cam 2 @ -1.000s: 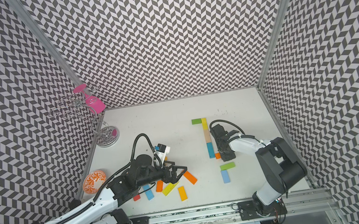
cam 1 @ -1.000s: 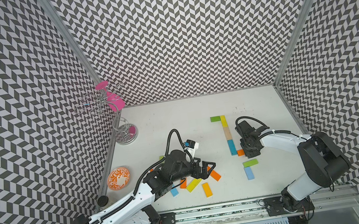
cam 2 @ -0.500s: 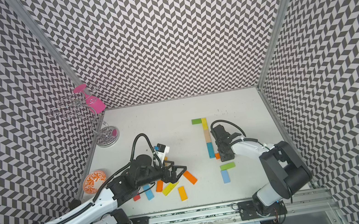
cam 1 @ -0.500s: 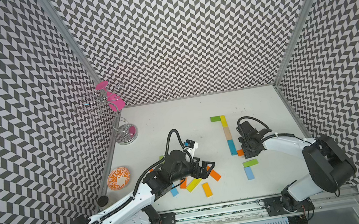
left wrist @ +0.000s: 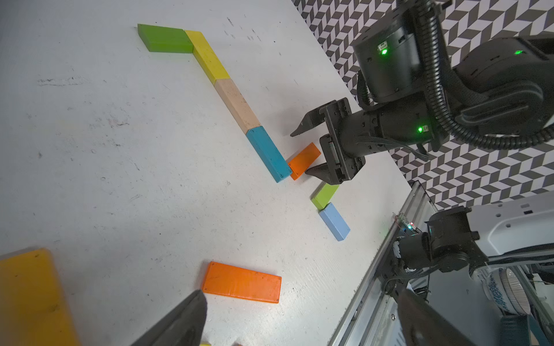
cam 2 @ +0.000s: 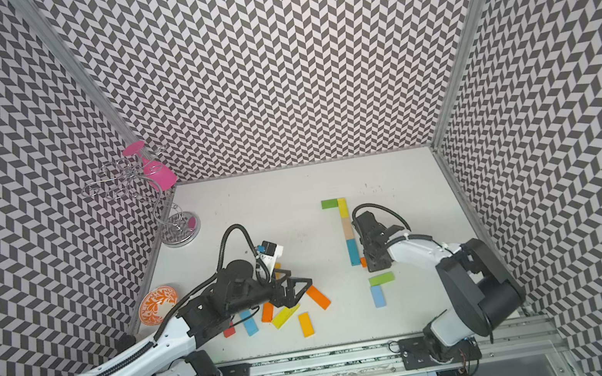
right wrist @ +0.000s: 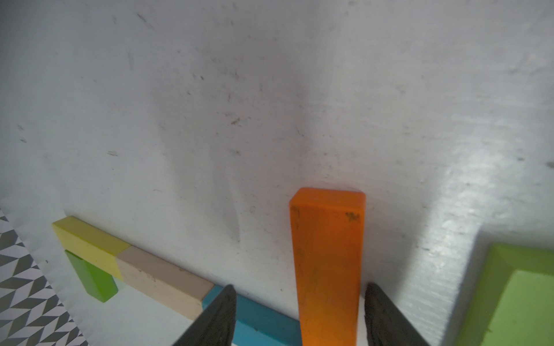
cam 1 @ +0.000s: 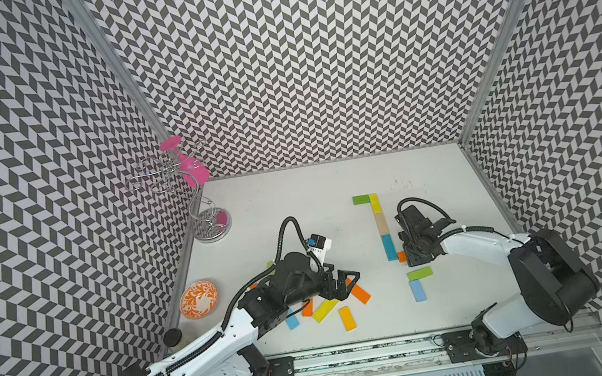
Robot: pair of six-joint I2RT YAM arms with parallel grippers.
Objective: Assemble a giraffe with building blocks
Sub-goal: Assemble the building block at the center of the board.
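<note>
A flat row of building blocks runs green [cam 1: 361, 199], yellow [cam 1: 375, 203], tan [cam 1: 380, 223], blue [cam 1: 389, 247]. A small orange block [cam 1: 401, 256] lies on the table against the blue one's near end. My right gripper [cam 1: 415, 257] is open around that orange block [right wrist: 328, 254]; in the right wrist view a gap shows beside it, and the right gripper [right wrist: 299, 289] does not clamp it. My left gripper [cam 1: 346, 283] hangs open over the loose front pile, one fingertip [left wrist: 195, 302] by an orange block [left wrist: 241, 283].
A green block [cam 1: 419, 273] and a light blue block [cam 1: 418, 290] lie near the right arm. Loose blocks include orange [cam 1: 359, 294], yellow-green [cam 1: 325, 310] and amber [cam 1: 347, 318]. An orange-patterned bowl [cam 1: 198, 299] and a wire stand [cam 1: 212, 226] sit at the left wall.
My right gripper has opened and let go of the small orange block, which now rests beside the blue block. The left arm has not moved.
</note>
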